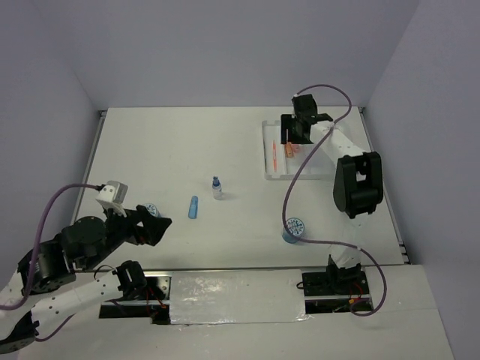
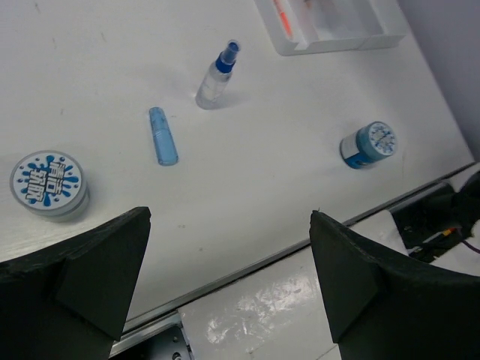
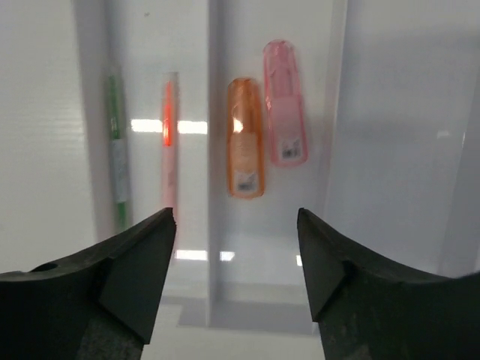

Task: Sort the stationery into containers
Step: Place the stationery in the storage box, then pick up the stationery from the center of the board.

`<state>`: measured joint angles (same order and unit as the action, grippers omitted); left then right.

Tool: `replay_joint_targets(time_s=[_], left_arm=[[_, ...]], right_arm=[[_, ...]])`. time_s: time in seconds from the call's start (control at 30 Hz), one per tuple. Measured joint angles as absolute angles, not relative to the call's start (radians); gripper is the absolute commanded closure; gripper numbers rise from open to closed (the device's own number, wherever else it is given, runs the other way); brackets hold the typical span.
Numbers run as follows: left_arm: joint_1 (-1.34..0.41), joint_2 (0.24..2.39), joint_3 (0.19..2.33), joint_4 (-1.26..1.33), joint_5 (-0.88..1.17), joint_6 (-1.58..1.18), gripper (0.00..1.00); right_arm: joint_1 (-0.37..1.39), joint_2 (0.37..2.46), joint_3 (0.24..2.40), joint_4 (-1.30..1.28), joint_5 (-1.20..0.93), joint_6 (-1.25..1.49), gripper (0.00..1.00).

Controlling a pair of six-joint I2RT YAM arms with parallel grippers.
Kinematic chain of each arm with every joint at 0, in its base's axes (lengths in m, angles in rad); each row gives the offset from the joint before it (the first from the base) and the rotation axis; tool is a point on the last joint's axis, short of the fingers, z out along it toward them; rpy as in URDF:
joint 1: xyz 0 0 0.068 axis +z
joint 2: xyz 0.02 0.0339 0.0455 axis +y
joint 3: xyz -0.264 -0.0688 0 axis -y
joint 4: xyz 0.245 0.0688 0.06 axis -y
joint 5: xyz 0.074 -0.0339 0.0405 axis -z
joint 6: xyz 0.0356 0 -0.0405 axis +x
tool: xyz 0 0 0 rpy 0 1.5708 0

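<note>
four pieces are counted in the tray [image 3: 214, 67]: orange capsule [image 3: 246, 139] and pink capsule [image 3: 285, 105] side by side in one compartment, orange pen [image 3: 169, 142] and greenish pen [image 3: 116, 150] across a ridge. right gripper [image 3: 236, 221] is held above them, fingers spread, nothing grasped. left gripper [image 2: 229, 225] is likewise released, over the near table.

loose on the table: blue capsule [image 2: 162, 135], upright bottle [image 2: 216, 75], two tubs [image 2: 49, 184] [image 2: 369, 144], well apart. all are judged light and stiff. the capsule is smooth and apt to slip, best pinched across its middle. the bottle is easily tipped, best taken at the body. the tubs need wide jaws.

the tray's other compartments are cut off or covered by the arm in the top view. labels are unreadable.
</note>
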<state>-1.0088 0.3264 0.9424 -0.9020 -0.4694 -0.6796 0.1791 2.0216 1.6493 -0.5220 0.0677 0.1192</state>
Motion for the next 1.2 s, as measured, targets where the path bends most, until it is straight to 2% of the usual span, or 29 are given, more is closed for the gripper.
replay_joint_targets(time_s=[0.17,0.3,0.43,0.5,0.7,0.8,1.0,1.07,1.13,1.17,1.2], left_arm=[[-0.994,0.502,0.956,-0.944,-0.537,-0.747,0.01],[-0.992,0.681,0.943,-0.887,-0.545,-0.789,0.01],[-0.954,0.859,0.902,-0.801,-0.550,-0.805,0.03],[-0.883,0.945,0.875,-0.736,-0.521,-0.792,0.07],[-0.596,1.135,0.781,-0.567,-0.368,-0.721,0.11],[-0.557,1.271,0.790,-0.500,-0.312,-0.689,0.15],[-0.551,1.493,0.797,-0.400,-0.244,-0.676,0.17],[-0.550,1.517,0.798,-0.382,-0.241,-0.675,0.24],[-0.550,1.523,0.799,-0.363,-0.241,-0.676,0.26],[-0.550,1.530,0.801,-0.356,-0.246,-0.676,0.36],[-0.550,1.536,0.805,-0.347,-0.250,-0.678,0.42]], right_arm=[[0.392,1.681,1.444,-0.497,0.206,0.207,0.23],[0.607,1.412,1.364,-0.455,0.255,0.268,0.23],[0.730,1.243,1.309,-0.445,0.307,0.308,0.22],[0.771,1.199,1.272,-0.457,0.330,0.322,0.22],[0.850,1.145,1.148,-0.504,0.344,0.355,0.23],[0.865,1.112,1.102,-0.519,0.342,0.368,0.22],[0.882,1.082,1.078,-0.518,0.329,0.377,0.22],[0.889,1.082,1.078,-0.519,0.327,0.377,0.22],[0.895,1.081,1.078,-0.518,0.325,0.377,0.22],[0.897,1.081,1.078,-0.519,0.325,0.377,0.22],[0.900,1.080,1.078,-0.518,0.324,0.377,0.22]])
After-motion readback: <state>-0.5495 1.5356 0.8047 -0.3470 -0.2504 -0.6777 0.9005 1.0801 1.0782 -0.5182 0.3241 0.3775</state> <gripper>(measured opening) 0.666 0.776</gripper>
